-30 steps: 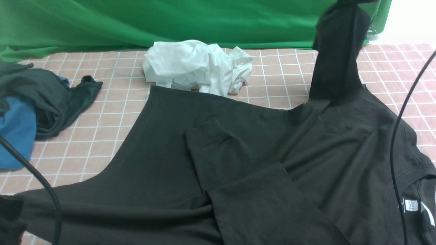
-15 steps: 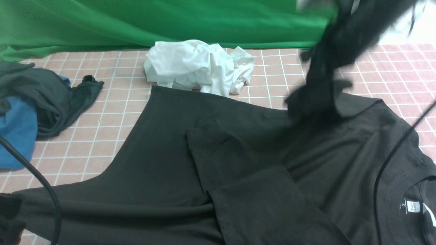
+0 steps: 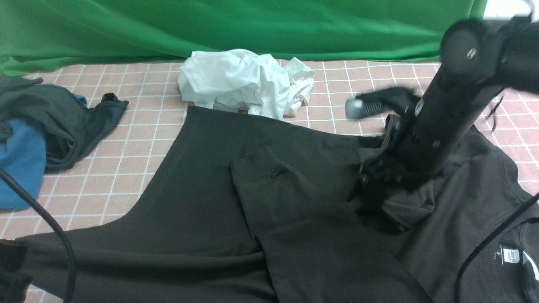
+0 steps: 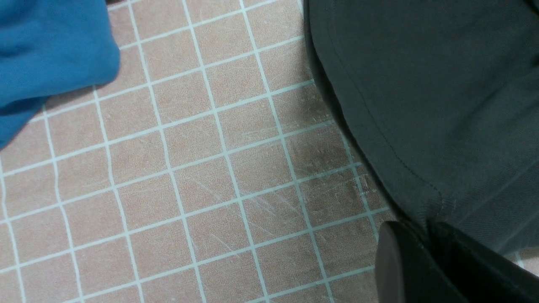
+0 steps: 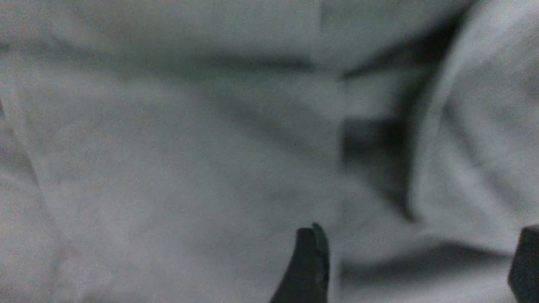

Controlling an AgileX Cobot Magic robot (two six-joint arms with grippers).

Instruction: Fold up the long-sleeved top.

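Right gripper (image 5: 417,269): jaws wide apart, gripping nothing, low over bunched cloth of long-sleeved top (image 3: 202,176). Left gripper (image 4: 429,252): jaws together, clamped on top's hem corner. Top spread across checked tablecloth (image 3: 139,84); crumpled white garment (image 3: 244,80) touching its far edge.

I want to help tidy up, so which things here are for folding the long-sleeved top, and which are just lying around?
For the job:
- dark top
- right arm, jaws open at the top
- left arm, jaws shut on the top's hem

Just lying about:
- crumpled white cloth
- blue shirt
- grey-green garment
- green curtain
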